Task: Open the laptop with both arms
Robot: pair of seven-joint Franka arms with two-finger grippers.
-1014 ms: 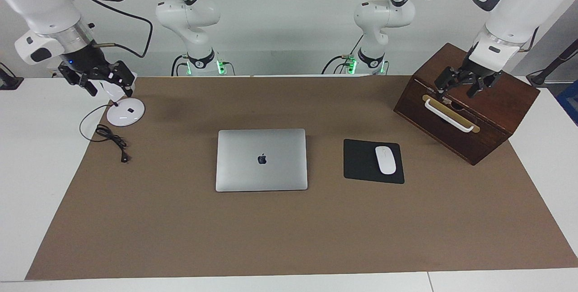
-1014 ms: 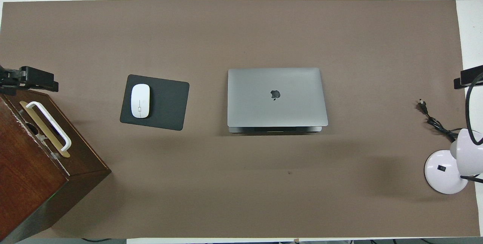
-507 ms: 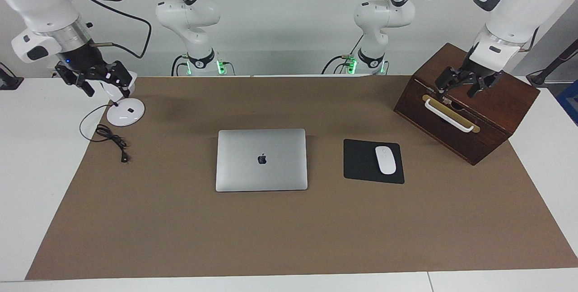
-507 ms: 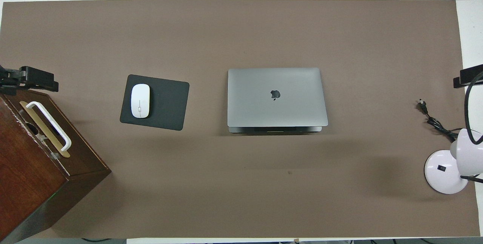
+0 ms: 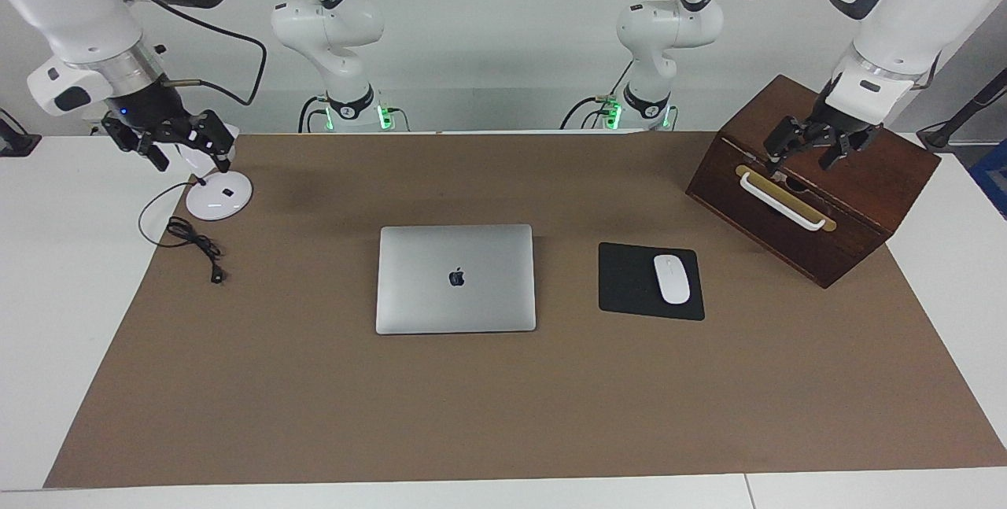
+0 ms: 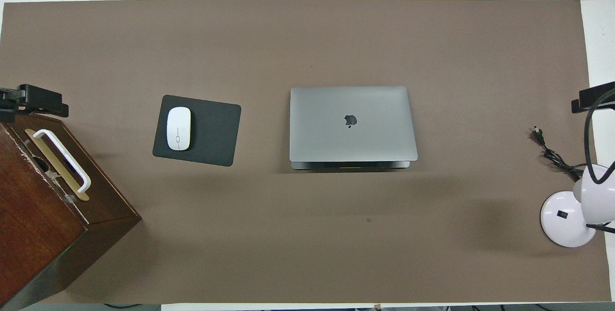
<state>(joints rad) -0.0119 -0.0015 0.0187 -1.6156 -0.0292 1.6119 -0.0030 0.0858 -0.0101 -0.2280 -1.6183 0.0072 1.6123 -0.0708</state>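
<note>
White tabletop (image 5: 47,296) carrying a brown mat (image 5: 503,414) that is spanning most of its width, with a pale wall rising at the robots' end.

Laptop (image 5: 456,278) lying shut and flat at the middle of the mat, lid up; an apple logo (image 5: 456,278) is showing on the lid as the only mark, with no readable writing anywhere in either view. Its opening edge is facing the robots.

Black pad (image 5: 629,281) lying beside the laptop, toward the left arm's end, and bearing a white mouse (image 5: 672,278). Wooden box (image 5: 865,202) sitting closed at that same end, nearer to the robots than the pad and turned at an angle, a white handle (image 5: 783,201) on a brass plate showing on its front; its contents are hidden.

White lamp base (image 5: 219,196) standing at the right arm's end, its black cord (image 5: 197,245) lying coiled on the mat edge just beside it.

Left gripper (image 5: 810,149) hanging over the top of the box with its fingers spread, holding nothing. Right gripper (image 5: 169,139) hanging over the lamp, empty, its fingers standing apart. Both are staying well apart from the laptop.
</note>
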